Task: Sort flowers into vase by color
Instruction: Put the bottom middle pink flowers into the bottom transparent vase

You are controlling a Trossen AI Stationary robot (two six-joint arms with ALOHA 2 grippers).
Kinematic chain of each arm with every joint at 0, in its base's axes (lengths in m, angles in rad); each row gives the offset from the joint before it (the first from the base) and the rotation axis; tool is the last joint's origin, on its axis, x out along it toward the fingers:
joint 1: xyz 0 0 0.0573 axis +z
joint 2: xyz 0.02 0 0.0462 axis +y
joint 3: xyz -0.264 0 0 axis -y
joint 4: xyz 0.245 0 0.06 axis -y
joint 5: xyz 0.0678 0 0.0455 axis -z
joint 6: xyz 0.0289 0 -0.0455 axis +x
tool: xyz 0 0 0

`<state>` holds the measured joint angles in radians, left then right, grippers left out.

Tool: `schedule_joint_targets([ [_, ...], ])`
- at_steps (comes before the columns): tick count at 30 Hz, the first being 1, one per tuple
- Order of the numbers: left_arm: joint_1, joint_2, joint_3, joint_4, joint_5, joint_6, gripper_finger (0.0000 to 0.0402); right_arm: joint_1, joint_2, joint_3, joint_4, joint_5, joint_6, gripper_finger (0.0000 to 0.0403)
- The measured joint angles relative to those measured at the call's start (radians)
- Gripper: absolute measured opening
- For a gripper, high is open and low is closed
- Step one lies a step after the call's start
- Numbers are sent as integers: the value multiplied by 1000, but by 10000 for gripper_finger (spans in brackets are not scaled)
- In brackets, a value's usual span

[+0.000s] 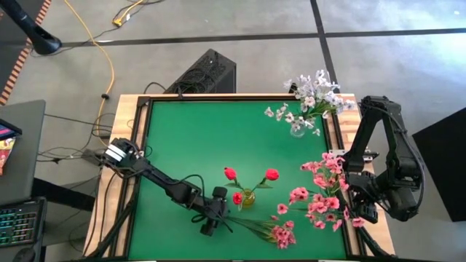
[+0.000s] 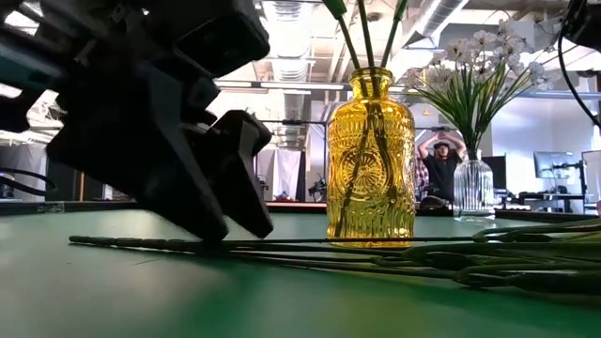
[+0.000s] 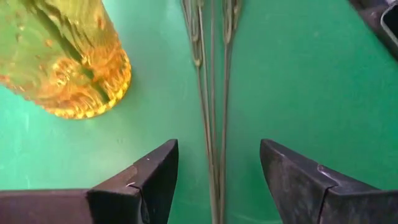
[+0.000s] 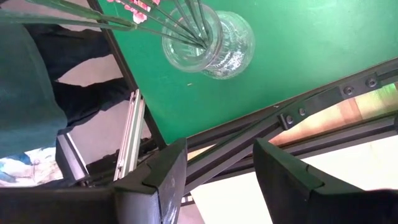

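one green table carries three vases. the far right clear vase holds white flowers, a second clear vase holds pink flowers, the yellow vase three red flowers. one pink spray lies near. left pincer gapes wide astride its stems; right pincer wide, empty, beyond the table's right edge.

My left tool has matt dark plastic fingers. The yellow vase looks like glossy embossed glass, the clear vase ribbed glass. The table wears matt green cloth, edged in pale wood.
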<state>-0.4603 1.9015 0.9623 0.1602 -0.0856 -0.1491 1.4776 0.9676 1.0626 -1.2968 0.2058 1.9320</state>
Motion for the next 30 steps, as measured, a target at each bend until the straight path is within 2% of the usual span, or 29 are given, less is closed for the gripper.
schedule_joint_targets([
  [18,-25,26,2,-23,-18,-45,209,0,0,0,-4,0,-2,209],
  [22,-44,26,2,-29,-27,8,157,0,0,0,-4,0,-2,209],
  [28,-59,26,4,-51,-32,14,21,0,0,0,-4,0,-3,209],
  [30,-59,20,3,-56,-39,-7,10,0,0,0,-4,0,-3,209],
])
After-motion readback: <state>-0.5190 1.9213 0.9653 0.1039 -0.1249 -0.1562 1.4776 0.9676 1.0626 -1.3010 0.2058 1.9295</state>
